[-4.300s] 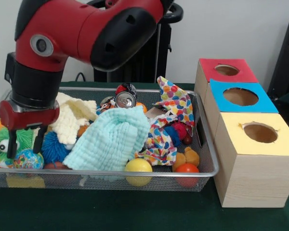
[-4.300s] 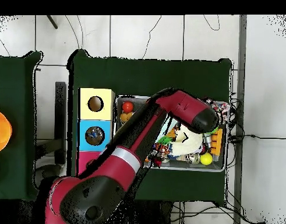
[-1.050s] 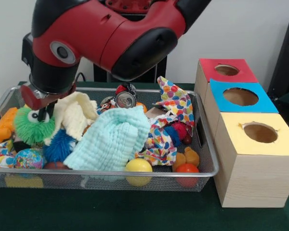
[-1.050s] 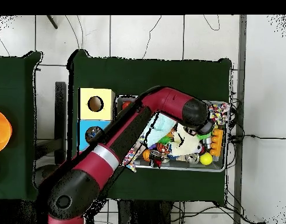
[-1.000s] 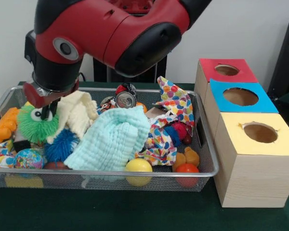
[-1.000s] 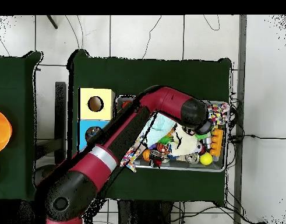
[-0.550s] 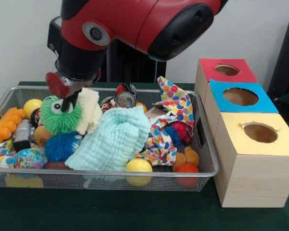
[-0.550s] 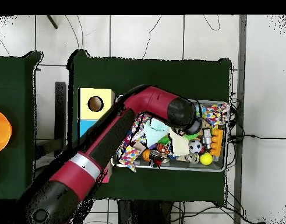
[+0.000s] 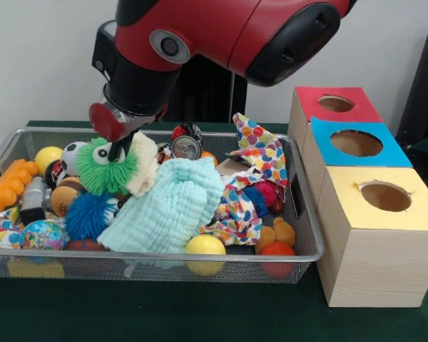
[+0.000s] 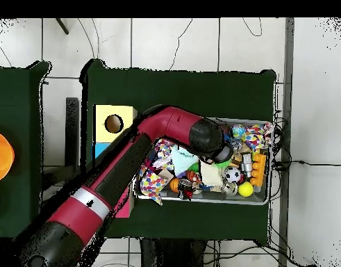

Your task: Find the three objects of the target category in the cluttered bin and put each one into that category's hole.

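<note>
Hand (image 9: pixel 119 151) closed on green fuzzy toy (image 9: pixel 105 168), raised over bin (image 9: pixel 308 235). Inside: cloths, balls, can (image 9: pixel 186 144). Three boxes (image 9: pixel 371 214) beside, on worktop (image 9: pixel 164 313).

The arm (image 9: pixel 221 32) has glossy red rounded shells with black patches and a black band at the wrist. A round grey cap with a dark centre sits on the wrist joint. From overhead, a pale grey ring circles the red forearm (image 10: pixel 82 201).

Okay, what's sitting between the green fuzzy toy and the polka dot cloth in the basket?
In the front view, a light blue knitted cloth lies between the green fuzzy toy and the polka dot cloth, with a crushed metal can behind it.
</note>
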Motion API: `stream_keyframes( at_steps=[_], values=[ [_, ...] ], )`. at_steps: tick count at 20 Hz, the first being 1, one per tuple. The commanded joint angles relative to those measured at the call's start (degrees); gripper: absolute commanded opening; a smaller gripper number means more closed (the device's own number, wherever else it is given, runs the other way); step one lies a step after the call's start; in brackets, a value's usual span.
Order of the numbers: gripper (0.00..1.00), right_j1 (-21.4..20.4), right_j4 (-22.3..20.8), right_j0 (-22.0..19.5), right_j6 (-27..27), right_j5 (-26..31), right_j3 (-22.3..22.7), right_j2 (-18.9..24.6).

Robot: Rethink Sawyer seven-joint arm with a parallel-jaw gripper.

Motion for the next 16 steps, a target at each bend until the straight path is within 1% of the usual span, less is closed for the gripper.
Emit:
stream_keyframes(
  at_steps=[1,10,16],
  values=[
    [0.0,-0.55,3.92,-0.15,13.86,-6.6,3.5,2.95],
    [0.0,-1.14,3.97,-0.18,12.4,-6.19,5.02,2.95],
    [0.0,-1.0,3.86,-0.24,12.4,-5.96,4.81,2.94]
  ],
)
